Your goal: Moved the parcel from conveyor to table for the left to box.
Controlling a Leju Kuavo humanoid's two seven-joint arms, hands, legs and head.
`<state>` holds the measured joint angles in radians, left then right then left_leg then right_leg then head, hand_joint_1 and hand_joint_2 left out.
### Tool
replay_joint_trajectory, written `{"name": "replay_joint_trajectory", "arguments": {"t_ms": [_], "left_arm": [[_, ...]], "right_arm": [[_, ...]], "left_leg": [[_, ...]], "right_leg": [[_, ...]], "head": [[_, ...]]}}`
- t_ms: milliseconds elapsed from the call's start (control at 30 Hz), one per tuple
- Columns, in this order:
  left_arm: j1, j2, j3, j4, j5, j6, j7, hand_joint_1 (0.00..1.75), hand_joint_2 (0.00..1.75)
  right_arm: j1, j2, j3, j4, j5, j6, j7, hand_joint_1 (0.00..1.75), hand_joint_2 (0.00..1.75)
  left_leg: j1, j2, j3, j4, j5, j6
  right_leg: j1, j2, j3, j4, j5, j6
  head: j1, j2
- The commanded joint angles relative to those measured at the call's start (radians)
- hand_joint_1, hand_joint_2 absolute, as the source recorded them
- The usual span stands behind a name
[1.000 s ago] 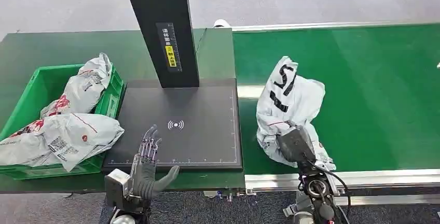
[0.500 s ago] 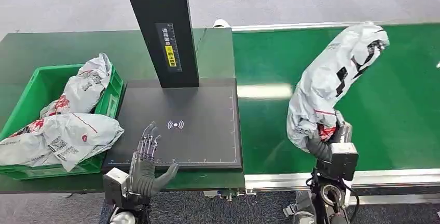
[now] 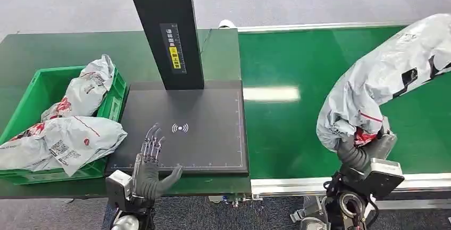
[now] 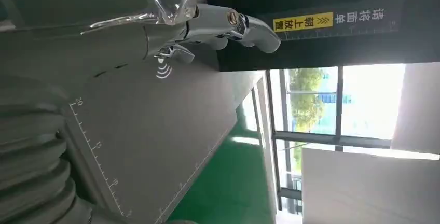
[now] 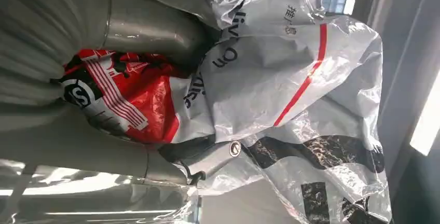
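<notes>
Smooth green conveyor (image 3: 287, 123); right hand (image 3: 357, 153) grips crinkled plastic parcel (image 3: 383, 78).

Right hand (image 3: 357, 154) at the near right grips the lower end of the crumpled grey plastic parcel (image 3: 383, 78), held up above the green conveyor belt (image 3: 287, 118), parcel leaning up and to the right. Left of the belt sits the dark green table (image 3: 64, 49) with the flat black scanner pad (image 3: 207, 113) on it and the black upright post (image 3: 165, 27) at the pad's far edge. Left hand (image 3: 151, 161) hovers over the pad's near left corner, fingers spread; left of the pad, green plastic crate (image 3: 45, 83) holds two grey plastic mailer bags (image 3: 69, 139), the nearer one spilling over its rim.
</notes>
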<state>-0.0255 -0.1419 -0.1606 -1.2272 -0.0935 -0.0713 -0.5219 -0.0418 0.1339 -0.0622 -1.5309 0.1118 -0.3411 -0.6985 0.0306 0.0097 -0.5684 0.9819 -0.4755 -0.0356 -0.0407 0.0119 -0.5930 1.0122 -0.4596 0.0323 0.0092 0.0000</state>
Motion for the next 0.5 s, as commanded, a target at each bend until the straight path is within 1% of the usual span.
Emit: {"name": "replay_joint_trajectory", "arguments": {"t_ms": [33,167,200,333,367,400,433,467,500], "left_arm": [[-0.029,0.002,-0.021,0.066,0.003,0.004,-0.001,0.00,1.75],[-0.029,0.002,-0.021,0.066,0.003,0.004,-0.001,0.00,1.75],[-0.029,0.002,-0.021,0.066,0.003,0.004,-0.001,0.00,1.75],[-0.029,0.002,-0.021,0.066,0.003,0.004,-0.001,0.00,1.75],[-0.028,0.003,-0.021,0.065,0.003,0.004,-0.001,0.00,1.75],[-0.028,0.004,-0.021,0.064,0.003,0.005,-0.001,0.00,1.75],[-0.027,0.004,-0.021,0.062,0.003,0.005,-0.001,0.00,1.75],[-0.025,0.004,-0.017,0.056,0.006,0.009,-0.006,0.00,1.75],[-0.022,0.001,-0.009,0.048,0.012,0.022,-0.015,0.00,1.75]], "right_arm": [[0.007,-0.033,0.045,-0.047,0.015,-0.056,0.000,1.55,1.75],[0.007,-0.033,0.045,-0.047,0.015,-0.056,0.000,1.55,1.75],[0.007,-0.033,0.045,-0.047,0.015,-0.056,0.000,1.55,1.75],[0.007,-0.033,0.045,-0.047,0.015,-0.056,0.000,1.55,1.75],[0.007,-0.036,0.053,-0.048,0.017,-0.064,0.000,1.59,1.75],[0.006,-0.048,0.071,-0.046,0.030,-0.085,0.000,1.57,1.75],[0.004,-0.059,0.090,-0.035,0.051,-0.098,0.000,1.52,1.75],[-0.002,-0.073,0.117,-0.004,0.102,-0.113,0.000,1.52,1.75],[-0.009,-0.075,0.123,0.046,0.167,-0.114,0.000,1.45,1.75]], "left_leg": [[0.000,-0.001,0.001,-0.001,0.000,0.002],[0.000,-0.001,0.001,-0.001,0.000,0.002],[0.000,-0.002,0.002,-0.002,0.000,0.003],[0.000,-0.001,0.001,-0.001,0.000,0.002],[0.000,-0.001,0.001,-0.001,0.000,0.002],[0.000,-0.002,0.002,-0.001,0.000,0.003],[0.000,-0.001,0.001,-0.001,0.000,0.002],[0.000,-0.001,0.002,-0.001,0.000,0.003],[0.000,0.000,0.002,-0.001,0.000,0.003]], "right_leg": [[0.001,-0.002,0.002,-0.001,0.000,-0.003],[0.000,-0.002,0.001,-0.001,0.000,-0.002],[0.001,-0.003,0.003,-0.002,0.000,-0.004],[0.000,-0.002,0.002,-0.001,0.000,-0.002],[0.000,-0.002,0.001,-0.001,0.000,-0.002],[0.001,-0.003,0.003,-0.002,0.000,-0.004],[0.001,-0.002,0.002,-0.001,0.000,-0.003],[0.001,-0.002,0.003,-0.002,0.000,-0.004],[0.001,-0.001,0.002,-0.002,0.000,-0.003]], "head": [[0.000,0.000],[0.000,0.000],[0.000,0.000],[0.000,0.000],[0.000,0.000],[0.000,0.000],[0.000,0.000],[0.000,0.000],[0.000,0.000]]}}
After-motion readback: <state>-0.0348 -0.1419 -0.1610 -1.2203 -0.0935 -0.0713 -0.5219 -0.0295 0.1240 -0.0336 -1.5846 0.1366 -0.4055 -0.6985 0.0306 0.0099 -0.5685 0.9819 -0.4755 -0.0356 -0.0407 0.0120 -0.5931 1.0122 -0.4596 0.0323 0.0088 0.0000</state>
